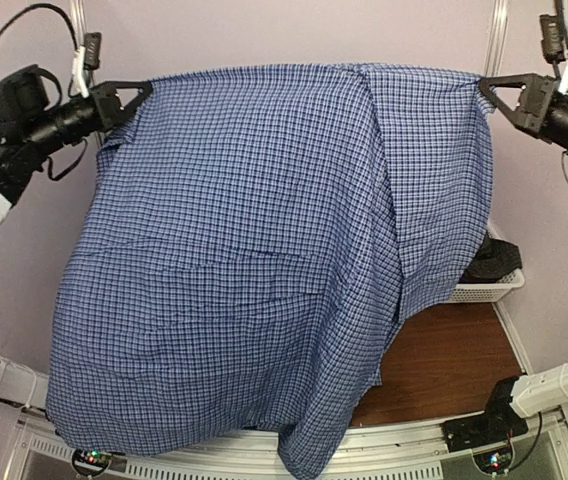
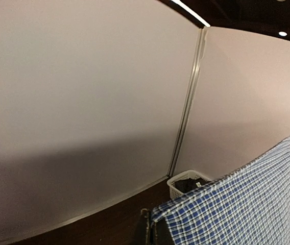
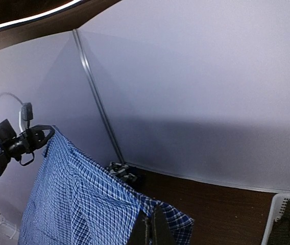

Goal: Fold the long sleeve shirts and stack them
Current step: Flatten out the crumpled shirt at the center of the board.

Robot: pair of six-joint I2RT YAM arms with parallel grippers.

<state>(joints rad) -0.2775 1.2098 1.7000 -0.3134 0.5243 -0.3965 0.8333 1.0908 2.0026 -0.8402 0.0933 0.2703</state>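
The blue fine-check shirt point(image 1: 244, 270) hangs spread wide in the air between both raised grippers and hides most of the table. My left gripper point(image 1: 136, 98) is shut on its top left corner; in the left wrist view the cloth point(image 2: 237, 204) runs off to the right from the closed fingers point(image 2: 152, 229). My right gripper point(image 1: 486, 90) is shut on the top right corner; in the right wrist view the shirt point(image 3: 78, 199) hangs left of the closed fingers point(image 3: 150, 229). A black-and-white plaid shirt point(image 3: 122, 172) lies bunched in the far corner of the table.
A white basket point(image 1: 489, 288) holding dark cloth point(image 2: 188, 182) stands at the table's right side; it also shows in the right wrist view point(image 3: 280, 214). Brown tabletop point(image 1: 444, 365) shows at the right front. Grey walls enclose the back and sides.
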